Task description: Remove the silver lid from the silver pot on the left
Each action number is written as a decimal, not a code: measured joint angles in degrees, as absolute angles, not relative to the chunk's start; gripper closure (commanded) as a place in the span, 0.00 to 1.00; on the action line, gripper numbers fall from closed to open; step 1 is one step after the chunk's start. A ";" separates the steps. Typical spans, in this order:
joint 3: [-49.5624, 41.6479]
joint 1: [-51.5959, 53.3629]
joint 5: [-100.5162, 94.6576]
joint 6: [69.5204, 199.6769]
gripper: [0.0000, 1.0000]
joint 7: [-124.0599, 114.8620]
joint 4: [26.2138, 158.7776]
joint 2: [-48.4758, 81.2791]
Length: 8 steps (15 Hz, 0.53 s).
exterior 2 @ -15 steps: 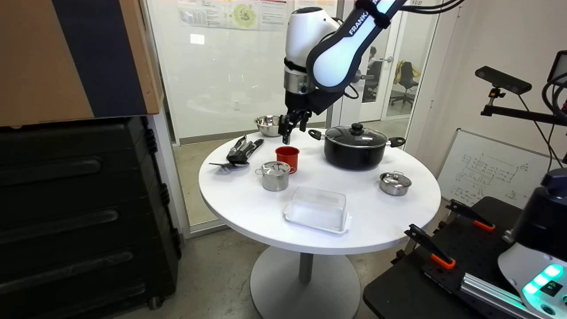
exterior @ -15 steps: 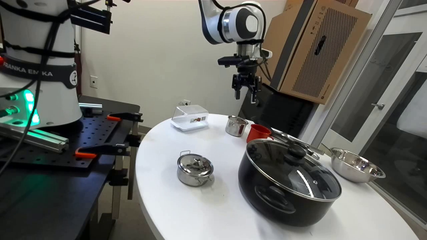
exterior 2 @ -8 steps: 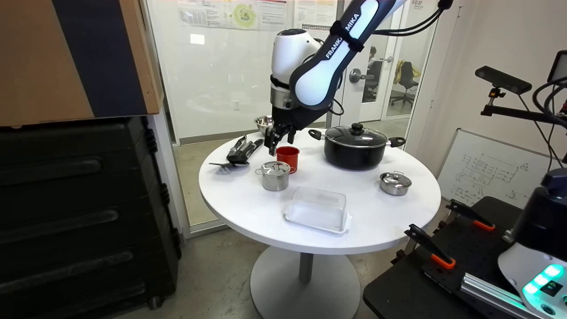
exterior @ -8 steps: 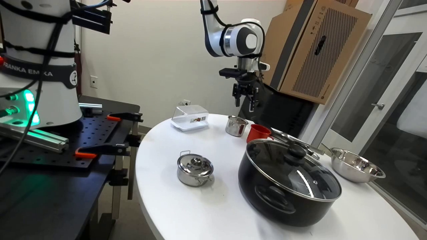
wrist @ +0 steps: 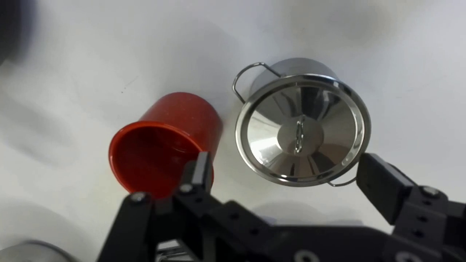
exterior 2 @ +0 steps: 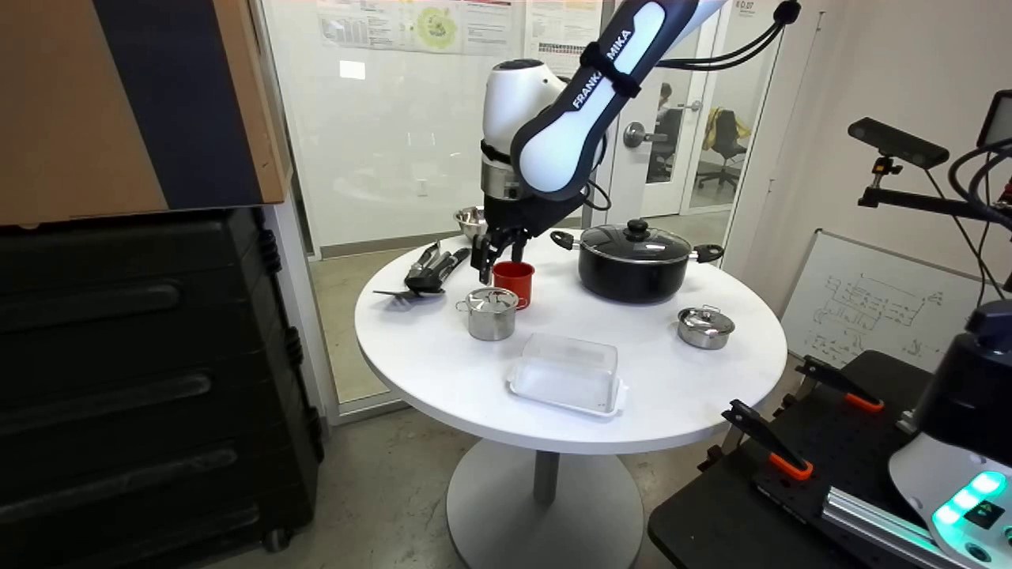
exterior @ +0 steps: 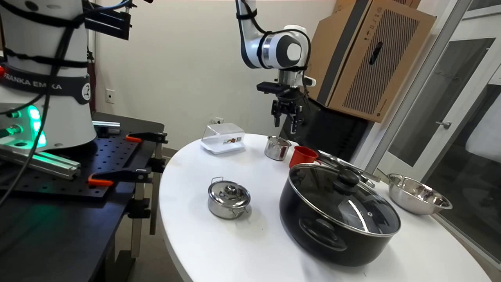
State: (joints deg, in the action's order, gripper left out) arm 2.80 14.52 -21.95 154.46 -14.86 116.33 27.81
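Note:
The silver pot [exterior 2: 492, 325] stands upright on the white table, with the silver lid [exterior 2: 491, 299] on top. The pot [exterior: 276, 150] and lid [exterior: 279, 141] also show in another exterior view. In the wrist view the lid [wrist: 313, 134] has a thin wire handle standing at its centre, and the pot wall [wrist: 300, 66] shows behind it with wire side handles. My gripper [exterior: 285, 126] is open and empty, above the table near the pot; it also shows in an exterior view [exterior 2: 501, 269]. In the wrist view the gripper's fingers [wrist: 285, 160] are wide apart, just short of the lid's centre.
A red mug [wrist: 184, 109] stands close beside the pot, under one finger in the wrist view. A clear butter dish [exterior 2: 565, 375], big black pot [exterior 2: 632, 273], squat knobbed pot [exterior 2: 706, 328], utensils [exterior 2: 433, 273] and shallow silver pan [exterior: 419, 196] stand on the table [exterior: 188, 235].
My gripper has come down and moved toward the pot and red mug, mostly in the first half second, then only slightly lower. It stays open. The objects have not moved.

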 measured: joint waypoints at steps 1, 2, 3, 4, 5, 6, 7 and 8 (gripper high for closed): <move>2.98 14.52 -21.02 154.40 0.00 -13.79 116.30 28.17; 3.10 14.52 -20.24 154.38 0.00 -12.98 116.30 28.50; 3.14 14.52 -19.59 154.37 0.00 -12.37 116.29 28.78; 3.13 14.52 -19.16 154.37 0.00 -12.14 116.27 28.97; 3.06 14.52 -18.96 154.37 0.00 -12.13 116.24 29.06; 2.90 14.54 -18.78 154.37 0.00 -12.18 116.18 29.15; 2.66 14.58 -18.65 154.33 0.00 -12.32 116.13 29.19; 2.42 14.61 -18.47 154.32 0.00 -12.38 116.06 29.23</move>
